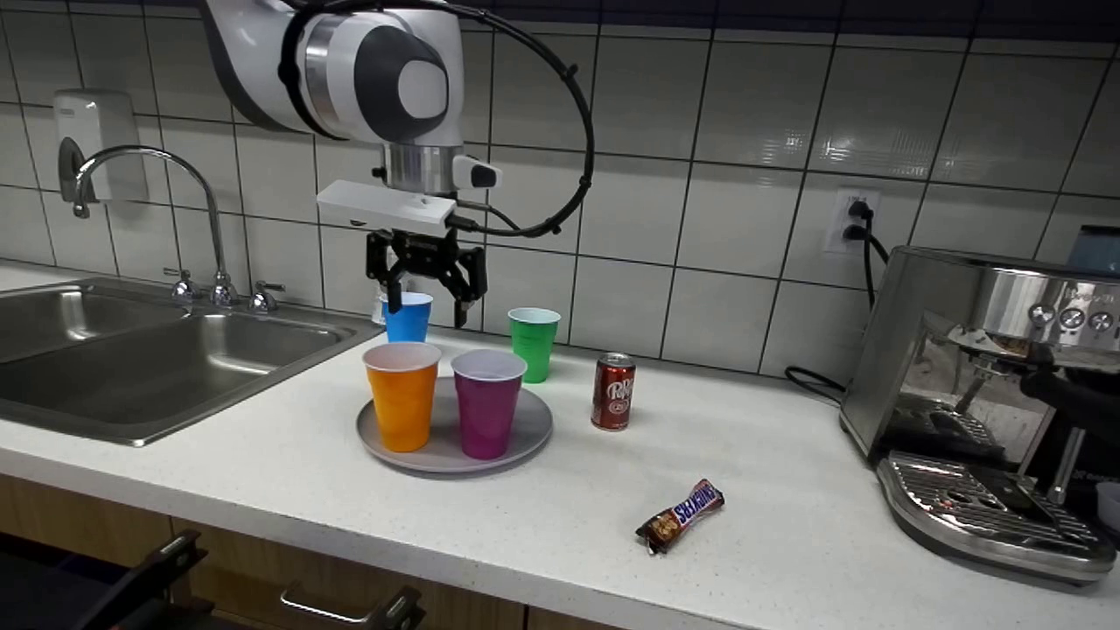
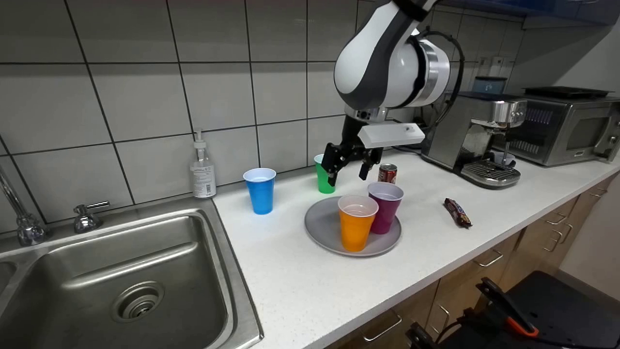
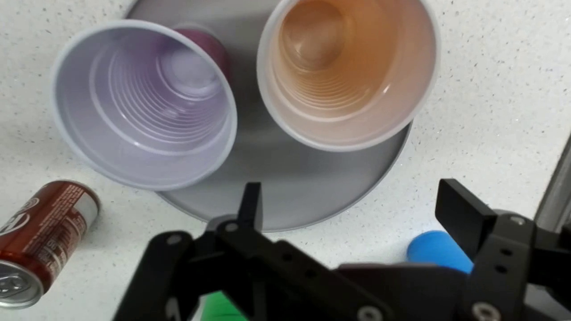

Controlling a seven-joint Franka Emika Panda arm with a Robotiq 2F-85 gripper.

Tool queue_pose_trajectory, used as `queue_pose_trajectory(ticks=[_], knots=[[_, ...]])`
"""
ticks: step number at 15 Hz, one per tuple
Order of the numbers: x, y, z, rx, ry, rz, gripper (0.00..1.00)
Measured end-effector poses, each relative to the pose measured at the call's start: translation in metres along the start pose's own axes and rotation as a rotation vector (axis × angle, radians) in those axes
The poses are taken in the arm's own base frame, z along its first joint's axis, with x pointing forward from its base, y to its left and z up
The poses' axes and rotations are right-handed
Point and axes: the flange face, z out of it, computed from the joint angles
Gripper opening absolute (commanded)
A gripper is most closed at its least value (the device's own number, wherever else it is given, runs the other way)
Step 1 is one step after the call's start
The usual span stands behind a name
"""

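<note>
In an exterior view: bar (image 1: pixel 681 516), wrapped, printed "SNICKERS"; red metal can (image 1: pixel 613 394); orange cup (image 1: pixel 402 402) and purple cup (image 1: pixel 487 413), tapered, upright on a round plate (image 1: pixel 531 427); pincer (image 1: pixel 428 309) hangs higher, spread wide, grasping nothing.
In an exterior view: bottle (image 2: pixel 203 179), print illegible; blue cup (image 2: pixel 261 194) near steel sink (image 2: pixel 239 291).
In the wrist view: both plate-borne cups show pale rims, ringed inner walls.

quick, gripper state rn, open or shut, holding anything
Gripper: open, jaws spread wide, holding nothing.
</note>
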Motion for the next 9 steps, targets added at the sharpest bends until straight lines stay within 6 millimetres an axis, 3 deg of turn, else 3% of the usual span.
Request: queue_pose_trajectory(ticks=[9], knots=[[0.036, -0.004, 0.011, -0.013, 0.026, 0.072, 1.00]])
